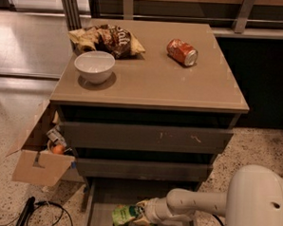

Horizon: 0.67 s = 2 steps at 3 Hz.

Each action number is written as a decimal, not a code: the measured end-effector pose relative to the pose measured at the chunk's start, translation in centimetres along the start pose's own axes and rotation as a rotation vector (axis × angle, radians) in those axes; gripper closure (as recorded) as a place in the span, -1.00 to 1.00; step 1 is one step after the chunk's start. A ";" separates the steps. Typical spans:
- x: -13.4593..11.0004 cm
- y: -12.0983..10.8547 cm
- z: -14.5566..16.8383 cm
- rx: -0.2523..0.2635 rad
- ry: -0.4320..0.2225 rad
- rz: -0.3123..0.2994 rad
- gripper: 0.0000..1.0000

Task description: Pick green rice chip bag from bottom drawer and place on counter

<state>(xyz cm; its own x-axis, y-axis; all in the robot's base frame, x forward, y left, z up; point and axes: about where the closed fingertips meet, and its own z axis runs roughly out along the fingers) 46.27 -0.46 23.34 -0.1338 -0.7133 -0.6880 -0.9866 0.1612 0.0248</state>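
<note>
The green rice chip bag [126, 218] is being lifted off the floor of the open bottom drawer [103, 198] at the foot of the cabinet, near the lower edge of the view. My gripper [144, 215] reaches in from the right on its white arm [194, 203] and is shut on the right end of the bag, which looks slightly tilted up. The tan counter [152, 82] tops the cabinet above. The two upper drawers are pushed in.
On the counter stand a white bowl [94, 66], a brown chip bag [109, 38] and a red soda can [182, 51] lying on its side. An open cardboard box [39, 159] with clutter sits left of the cabinet, and a black cable [46, 212] lies on the floor.
</note>
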 end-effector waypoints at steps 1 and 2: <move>-1.8 -0.5 -3.7 0.020 -0.003 -0.025 1.00; -3.5 -1.0 -9.0 0.047 -0.028 -0.052 1.00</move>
<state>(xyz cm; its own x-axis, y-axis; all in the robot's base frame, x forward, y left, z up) 46.91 -4.27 32.26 -0.0796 -0.7025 -0.7073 -0.9866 0.1570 -0.0448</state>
